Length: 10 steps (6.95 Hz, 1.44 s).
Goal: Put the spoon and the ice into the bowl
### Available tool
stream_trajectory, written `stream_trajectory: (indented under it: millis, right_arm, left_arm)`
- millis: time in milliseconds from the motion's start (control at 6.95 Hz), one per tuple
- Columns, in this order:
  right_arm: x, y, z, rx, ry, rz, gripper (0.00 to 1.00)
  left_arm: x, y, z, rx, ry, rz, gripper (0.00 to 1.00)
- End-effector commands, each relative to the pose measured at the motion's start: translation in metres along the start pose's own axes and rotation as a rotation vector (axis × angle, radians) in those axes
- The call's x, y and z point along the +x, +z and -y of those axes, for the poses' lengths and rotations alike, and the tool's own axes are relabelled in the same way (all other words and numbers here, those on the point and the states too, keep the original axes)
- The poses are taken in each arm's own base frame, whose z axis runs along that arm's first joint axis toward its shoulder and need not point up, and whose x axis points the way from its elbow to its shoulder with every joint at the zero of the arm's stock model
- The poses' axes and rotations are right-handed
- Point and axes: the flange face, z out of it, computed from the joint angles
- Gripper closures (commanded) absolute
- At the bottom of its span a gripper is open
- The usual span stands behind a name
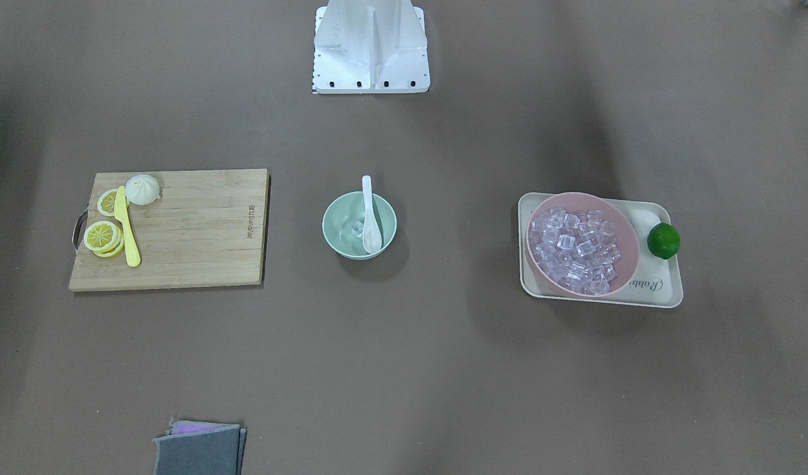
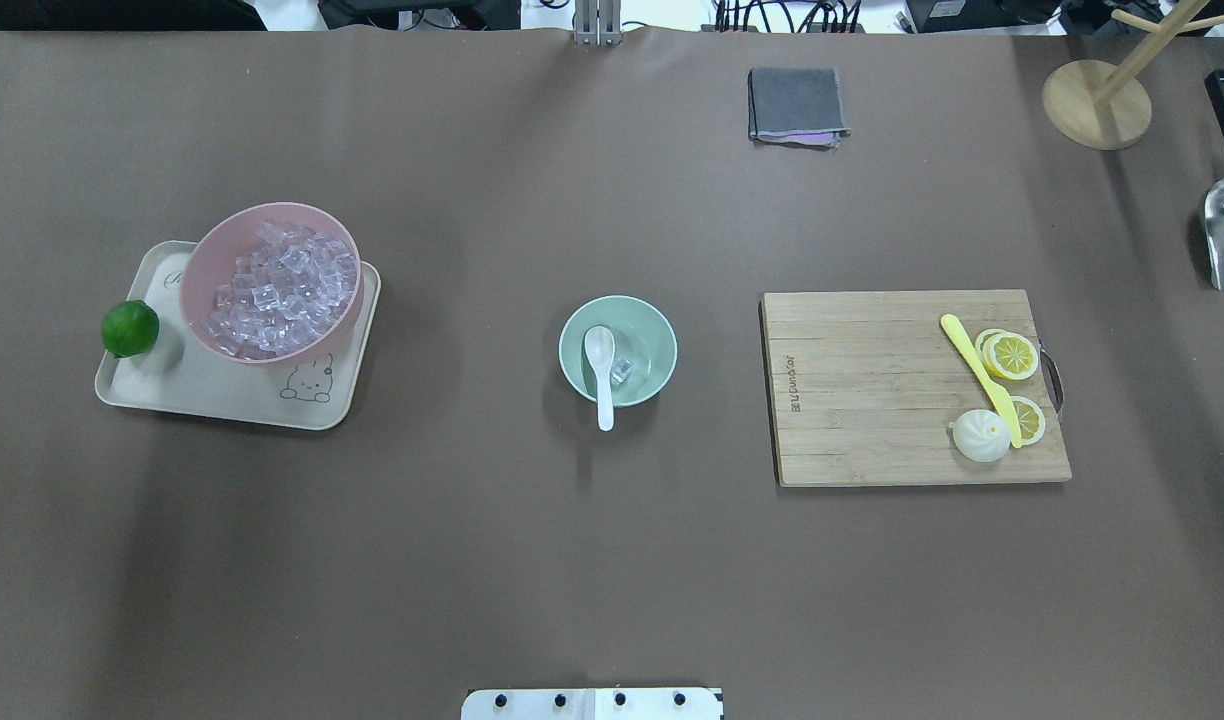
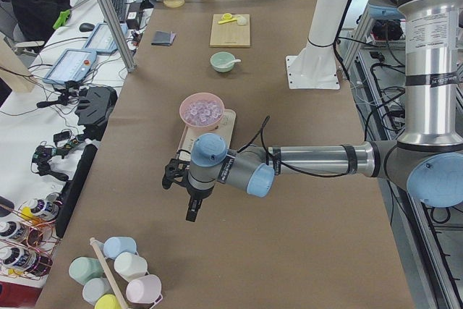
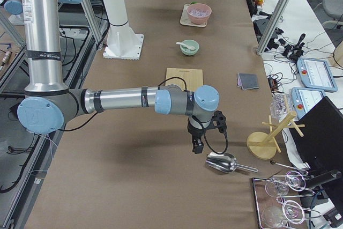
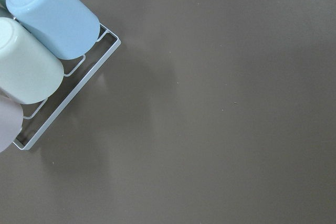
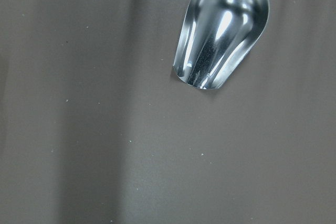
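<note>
Overhead, front-facing opposed, both framing bowl

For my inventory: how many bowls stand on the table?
2. A small round mint-green bowl at the table's centre, holding a white spoon; a larger round pink bowl of clear ice cubes on the beige tray, robot's left. None seems hidden.

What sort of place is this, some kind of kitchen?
Probably a robotics lab, not a kitchen. A large robot arm reaches over the table, a control tablet sits alongside, and the pink bowl of ice cubes looks like a test prop.
</note>
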Motion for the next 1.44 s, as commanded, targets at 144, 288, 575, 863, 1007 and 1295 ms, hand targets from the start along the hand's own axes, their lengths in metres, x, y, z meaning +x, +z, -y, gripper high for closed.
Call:
stream_trajectory:
  millis: [144,288,575,863,1007,1295]
  right_arm:
    - [0.01,0.001,-0.011,0.005,0.043,0.038,0.0]
    - [0.013,0.005,-0.016,-0.006,0.071,0.044,0.0]
    - [0.014,0.01,-0.024,-0.011,0.082,0.057,0.0]
    - [0.013,0.009,-0.023,-0.008,0.079,0.058,0.0]
    - [0.011,0.006,-0.022,-0.002,0.074,0.058,0.0]
    - [0.01,0.005,-0.022,0.0,0.071,0.058,0.0]
  left_arm:
    - [0.031,-0.037,-0.006,-0.094,-0.082,-0.003,0.02]
    - [0.027,-0.034,-0.02,-0.106,-0.089,-0.004,0.02]
    - [0.028,-0.033,-0.02,-0.108,-0.087,-0.005,0.02]
    - [0.029,-0.036,-0.02,-0.103,-0.085,-0.005,0.02]
    - [0.027,-0.033,-0.02,-0.108,-0.089,-0.003,0.02]
    - [0.027,-0.033,-0.015,-0.107,-0.088,-0.003,0.02]
